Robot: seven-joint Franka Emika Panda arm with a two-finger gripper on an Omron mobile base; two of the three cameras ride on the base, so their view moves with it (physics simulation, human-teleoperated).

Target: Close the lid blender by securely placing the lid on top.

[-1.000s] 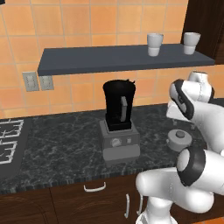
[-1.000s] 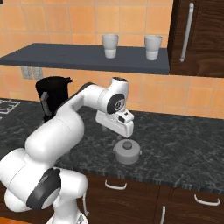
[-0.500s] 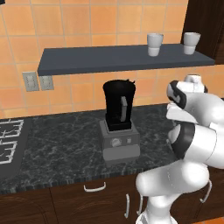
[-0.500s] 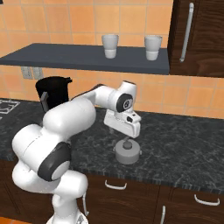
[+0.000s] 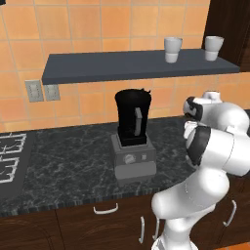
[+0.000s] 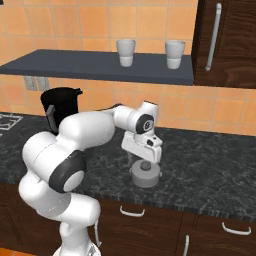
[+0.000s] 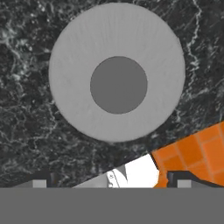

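Right base view, gripper [image 6: 144, 161] poised directly above the lid [image 6: 145, 174] on the counter [image 6: 210, 175], jaws spread wide, nothing grasped, blender [image 6: 59, 111] left uncovered.

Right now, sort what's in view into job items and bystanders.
Job: tall black blender jar on grey base; round grey lid with raised cap; open end effector above lid.
Bystanders: two white cups on dark shelf; wall outlets.

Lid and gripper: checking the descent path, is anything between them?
Nothing: in the hand view the lid sits unobstructed on the counter, below the open gripper.
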